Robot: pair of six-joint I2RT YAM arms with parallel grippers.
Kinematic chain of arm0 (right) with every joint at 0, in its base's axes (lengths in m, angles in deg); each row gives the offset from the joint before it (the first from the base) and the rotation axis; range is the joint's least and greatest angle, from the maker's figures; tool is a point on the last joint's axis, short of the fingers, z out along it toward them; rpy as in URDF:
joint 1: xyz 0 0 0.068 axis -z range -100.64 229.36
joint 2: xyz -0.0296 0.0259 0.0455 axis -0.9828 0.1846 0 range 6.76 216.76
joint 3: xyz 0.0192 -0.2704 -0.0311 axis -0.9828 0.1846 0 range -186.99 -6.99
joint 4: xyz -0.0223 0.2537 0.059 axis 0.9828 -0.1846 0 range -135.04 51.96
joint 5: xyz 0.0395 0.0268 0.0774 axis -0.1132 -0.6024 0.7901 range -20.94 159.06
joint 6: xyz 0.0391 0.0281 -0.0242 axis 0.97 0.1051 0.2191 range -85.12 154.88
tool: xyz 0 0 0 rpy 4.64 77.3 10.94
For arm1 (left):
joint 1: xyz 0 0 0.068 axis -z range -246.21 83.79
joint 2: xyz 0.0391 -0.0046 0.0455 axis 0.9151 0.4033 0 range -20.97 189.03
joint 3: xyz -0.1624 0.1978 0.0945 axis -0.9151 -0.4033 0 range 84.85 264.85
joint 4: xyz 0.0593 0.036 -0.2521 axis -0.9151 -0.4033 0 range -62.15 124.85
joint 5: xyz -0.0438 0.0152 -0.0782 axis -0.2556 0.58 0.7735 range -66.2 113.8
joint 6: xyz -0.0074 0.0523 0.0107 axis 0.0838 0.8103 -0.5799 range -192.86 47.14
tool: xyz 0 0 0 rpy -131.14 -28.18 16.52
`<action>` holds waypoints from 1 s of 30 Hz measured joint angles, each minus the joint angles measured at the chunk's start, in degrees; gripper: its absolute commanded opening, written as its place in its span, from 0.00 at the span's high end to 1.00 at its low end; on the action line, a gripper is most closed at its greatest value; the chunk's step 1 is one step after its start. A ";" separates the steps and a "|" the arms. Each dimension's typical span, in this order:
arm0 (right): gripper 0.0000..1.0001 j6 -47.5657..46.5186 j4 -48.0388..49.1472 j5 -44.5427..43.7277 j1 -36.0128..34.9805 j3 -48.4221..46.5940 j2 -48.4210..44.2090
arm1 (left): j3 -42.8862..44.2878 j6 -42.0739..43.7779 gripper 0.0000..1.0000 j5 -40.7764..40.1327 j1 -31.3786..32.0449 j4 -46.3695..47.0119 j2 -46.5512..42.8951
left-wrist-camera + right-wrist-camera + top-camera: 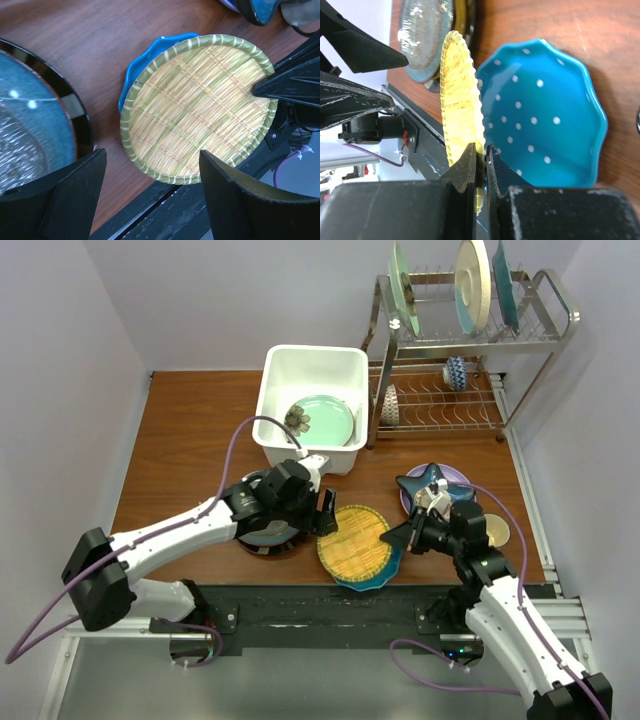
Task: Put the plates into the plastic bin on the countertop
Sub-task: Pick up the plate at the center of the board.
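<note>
My right fingers (463,169) tight on the woven yellow plate (456,95) rim, lower centre; my left fingers (227,192) wide apart.

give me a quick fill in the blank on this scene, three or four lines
1. The right gripper is ___ on the rim of the woven yellow plate.
2. The left gripper hovers with its jaws ___.
3. The mint plate in the plastic bin bears a ___.
4. The blue plate under the woven one has white ___.
Missing words: shut; open; flower; dots.
</note>
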 measured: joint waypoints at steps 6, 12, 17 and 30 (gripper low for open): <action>1.00 -0.04 1.68 2.03 0.00 -1.49 -0.04 | 0.00 1.25 0.14 -1.99 -1.90 -1.09 -6.29; 1.00 1.11 4.87 5.18 -0.02 -1.51 -1.97 | -1.42 2.21 0.15 3.72 -10.23 1.33 -11.93; 1.00 3.19 9.46 7.41 -0.02 -1.53 -2.49 | -4.13 2.23 0.17 11.65 -14.05 4.44 -13.38; 1.00 5.35 15.54 9.49 0.00 -3.02 -0.24 | -6.34 2.19 0.19 24.81 -14.40 10.73 -13.38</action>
